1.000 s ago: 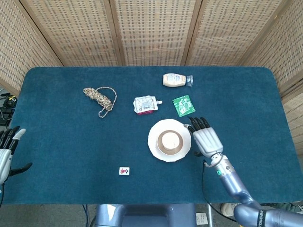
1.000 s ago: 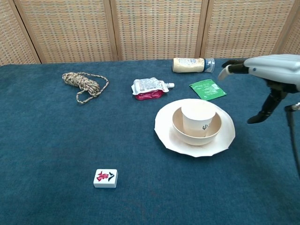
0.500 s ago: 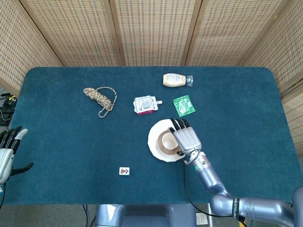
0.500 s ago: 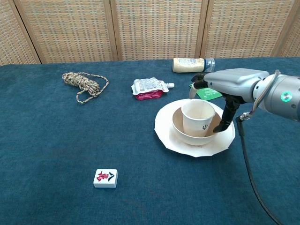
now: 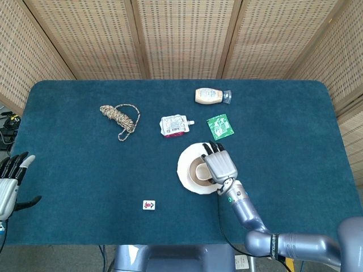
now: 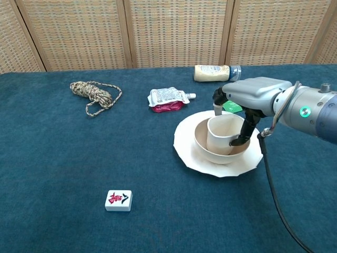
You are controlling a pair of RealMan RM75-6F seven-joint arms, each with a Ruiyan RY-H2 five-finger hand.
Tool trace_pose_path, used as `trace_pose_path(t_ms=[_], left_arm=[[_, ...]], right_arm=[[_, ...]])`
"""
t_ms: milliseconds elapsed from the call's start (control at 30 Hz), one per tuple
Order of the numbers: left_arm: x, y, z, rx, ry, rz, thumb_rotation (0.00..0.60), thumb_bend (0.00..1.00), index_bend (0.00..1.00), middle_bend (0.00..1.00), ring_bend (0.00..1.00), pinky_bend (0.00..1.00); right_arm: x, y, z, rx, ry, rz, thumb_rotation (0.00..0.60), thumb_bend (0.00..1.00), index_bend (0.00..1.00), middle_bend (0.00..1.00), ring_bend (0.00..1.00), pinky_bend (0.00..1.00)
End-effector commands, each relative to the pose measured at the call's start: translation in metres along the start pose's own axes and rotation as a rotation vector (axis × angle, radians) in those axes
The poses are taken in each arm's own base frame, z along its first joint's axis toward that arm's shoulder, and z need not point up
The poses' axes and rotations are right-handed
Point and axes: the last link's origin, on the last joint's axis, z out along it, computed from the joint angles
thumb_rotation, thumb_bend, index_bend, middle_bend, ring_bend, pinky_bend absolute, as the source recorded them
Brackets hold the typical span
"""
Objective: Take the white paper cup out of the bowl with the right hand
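Observation:
The white paper cup (image 6: 221,135) stands in a tan bowl (image 6: 210,154) on a white plate (image 6: 188,153) right of the table's middle. It leans slightly to the right. My right hand (image 6: 254,95) arches over it and grips it, the thumb against its right side and the fingers behind its far rim. In the head view the right hand (image 5: 219,165) covers the right part of the cup (image 5: 198,169) and the right half of the plate (image 5: 184,170). My left hand (image 5: 10,182) hangs off the table's left edge, fingers spread and empty.
A coiled rope (image 6: 95,94) lies at the back left. A red-and-white pouch (image 6: 167,99), a green packet (image 6: 230,107) and a lying sauce bottle (image 6: 213,73) sit behind the plate. A mahjong tile (image 6: 118,200) lies near the front edge.
My right hand came in from the right, dropped over the bowl and closed around the cup. The cup now leans a little to the right. The left hand stayed put.

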Motion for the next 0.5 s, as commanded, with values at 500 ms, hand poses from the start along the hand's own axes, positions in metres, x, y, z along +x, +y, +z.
trace_pose_path(t_ms=[500], left_arm=[[0.003, -0.003, 0.000, 0.021, 0.017, -0.004, 0.600, 0.02, 0.00, 0.00, 0.00, 0.00]], right_arm=[[0.079, 0.039, -0.025, -0.121, 0.234, 0.000, 0.600, 0.39, 0.52, 0.22, 0.05, 0.19]])
